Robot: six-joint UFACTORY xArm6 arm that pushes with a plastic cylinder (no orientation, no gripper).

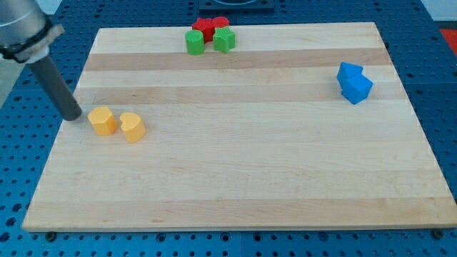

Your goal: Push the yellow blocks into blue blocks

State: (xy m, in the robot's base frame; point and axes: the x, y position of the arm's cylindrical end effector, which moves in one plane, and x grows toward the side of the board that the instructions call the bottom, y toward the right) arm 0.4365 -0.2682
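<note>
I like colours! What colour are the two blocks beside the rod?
Yellow blocks, in the camera view.

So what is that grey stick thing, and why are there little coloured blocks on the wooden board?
That stick is the end of a robot arm. It has no hand, just a straight dark rod, and it holds nothing. Its lower end, my tip, slides along the wooden board and pushes things. There is only one picture, from one camera looking down at the board from a slant. Right now my tip sits just at the view's left of the two yellow blocks, very close to the nearer one. The job is to push those yellow blocks over to the blue blocks, which are far off at the view's right. At the view's top edge sit two green blocks and red blocks, bunched together.
</note>
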